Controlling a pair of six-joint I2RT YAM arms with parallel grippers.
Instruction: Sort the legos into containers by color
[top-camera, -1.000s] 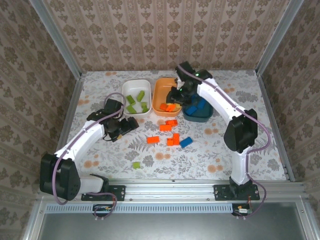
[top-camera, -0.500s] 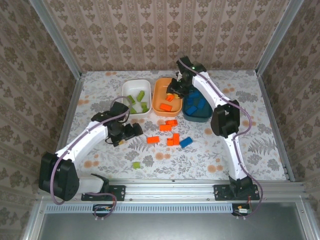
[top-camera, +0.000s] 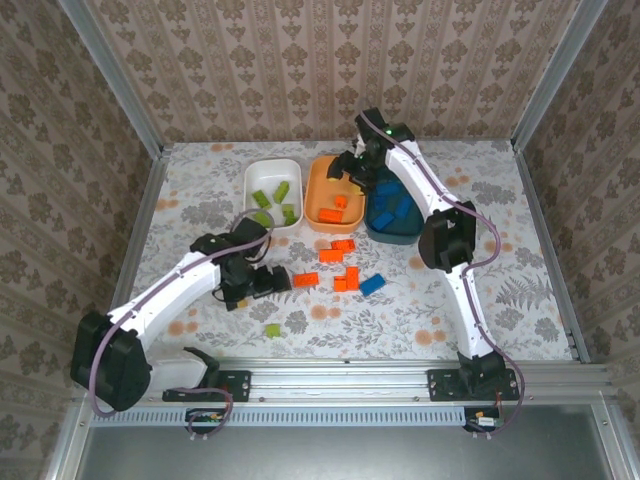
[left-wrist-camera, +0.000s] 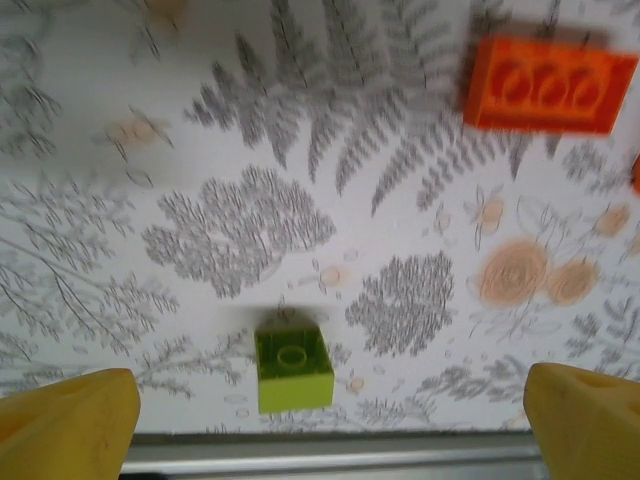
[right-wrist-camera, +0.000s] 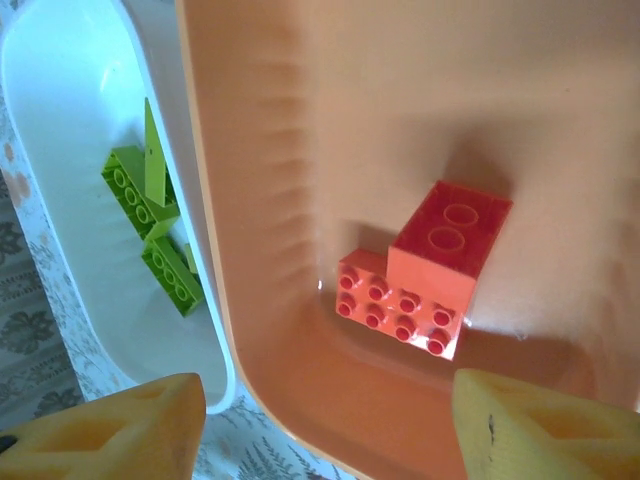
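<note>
The patterned bench (top-camera: 500, 290) carries three tubs in a row at its far side. I place everything from the orange tub (top-camera: 311, 195). The white tub (top-camera: 250, 180) sits right against its left side. The dark teal tub (top-camera: 395, 240) sits against its right side, and my right arm (top-camera: 440, 205) hides part of that tub's rim.

My right jaws hang over the orange tub, spread apart with nothing between them. Below them lie two orange bricks (right-wrist-camera: 425, 270) on the tub's floor. My right wrist camera cuts off the white tub at the frame edge, with green bricks (right-wrist-camera: 150, 220) leaning inside it. Blue bricks (top-camera: 392, 212) lie in the teal tub.

On the near side of the orange tub, loose orange bricks (top-camera: 340, 250) and one blue brick (top-camera: 372, 285) lie on the bench. My left jaws stand wide and empty, to the near left of the orange tub. A lone green brick (left-wrist-camera: 292, 372) lies just below them, with orange bricks (left-wrist-camera: 548, 85) farther off.

The left wrist picture is blurred, and any lettering on the studs is too small to read.
</note>
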